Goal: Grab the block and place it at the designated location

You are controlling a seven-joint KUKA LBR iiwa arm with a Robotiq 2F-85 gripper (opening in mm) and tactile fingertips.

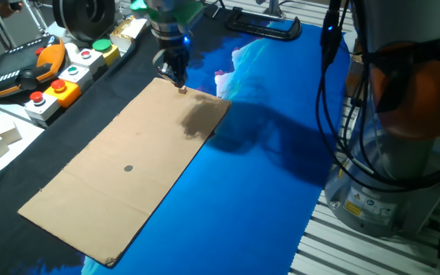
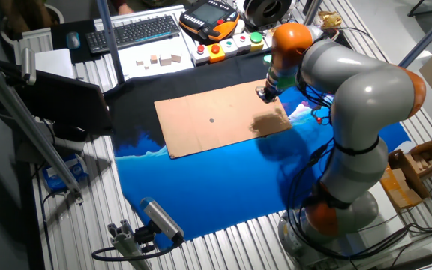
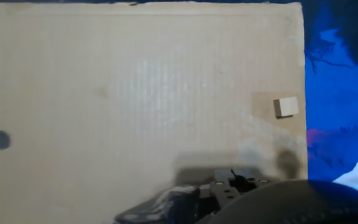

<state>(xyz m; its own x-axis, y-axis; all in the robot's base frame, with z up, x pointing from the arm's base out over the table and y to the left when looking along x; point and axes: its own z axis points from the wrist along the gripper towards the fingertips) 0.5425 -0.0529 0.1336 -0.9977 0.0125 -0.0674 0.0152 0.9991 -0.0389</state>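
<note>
In the hand view, the dark grey dot (image 3: 0, 140) lay at the far left of the brown cardboard sheet (image 3: 135, 93), well apart from everything else. Across the bare cardboard to the right, the small tan block (image 3: 285, 106) rested flat near the sheet's right edge, just beside the blue cloth (image 3: 340, 93). In one fixed view the gripper (image 1: 176, 78) hung low over the far corner of the sheet, with the block (image 1: 182, 89) just at its tips; whether the jaws were released or clenched could not be told. The dot (image 1: 128, 169) there sat toward the near half of the cardboard.
</note>
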